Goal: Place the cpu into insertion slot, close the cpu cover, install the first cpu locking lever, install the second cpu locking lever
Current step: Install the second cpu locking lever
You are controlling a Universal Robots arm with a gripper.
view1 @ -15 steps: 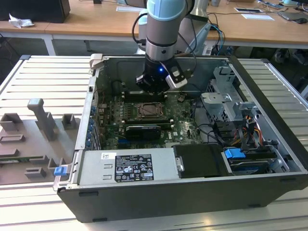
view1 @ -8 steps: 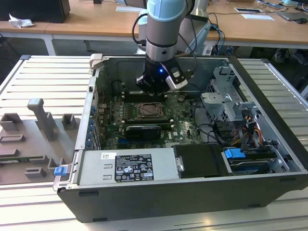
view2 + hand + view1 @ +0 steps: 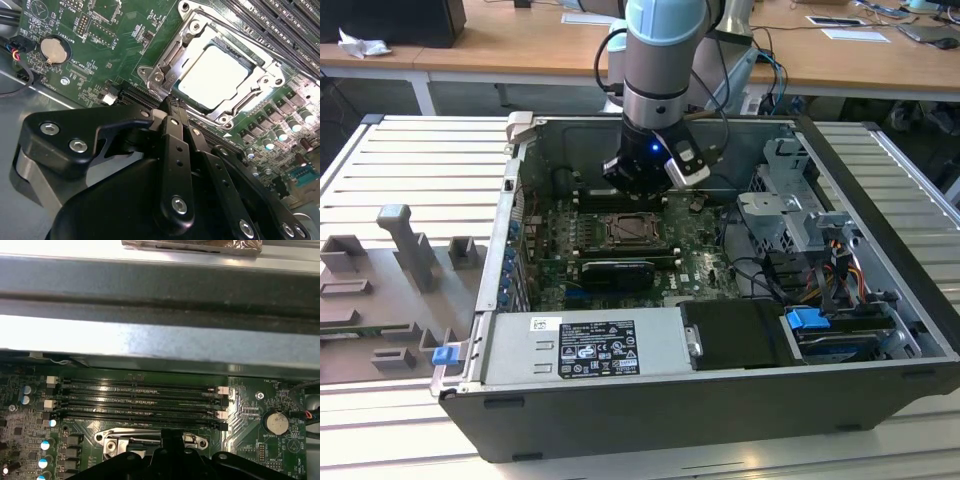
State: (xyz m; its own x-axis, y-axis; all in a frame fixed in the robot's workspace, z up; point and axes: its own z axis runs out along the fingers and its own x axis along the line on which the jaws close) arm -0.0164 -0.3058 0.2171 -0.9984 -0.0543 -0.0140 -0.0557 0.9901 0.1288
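In the second wrist view the pale cpu (image 3: 212,75) lies flat in the insertion slot (image 3: 160,75), on the green board. The silvery cpu cover (image 3: 260,80) lies down over its edges. A thin metal lever rod (image 3: 235,32) runs along the socket's side nearest the memory slots. My gripper (image 3: 169,102) has its two black fingers pressed together, tips at one corner of the socket surround, with nothing visibly held. In the exterior view the gripper (image 3: 645,185) hangs inside the open computer case, just behind the socket (image 3: 625,230). The first wrist view shows the socket surround (image 3: 150,440).
Long black memory slots (image 3: 140,400) lie beside the socket. A grey labelled power-supply box (image 3: 590,345) fills the case's near side, and a drive cage with cables (image 3: 800,215) stands at the exterior view's right. A grey fixture tray (image 3: 390,290) sits outside the case on that view's left.
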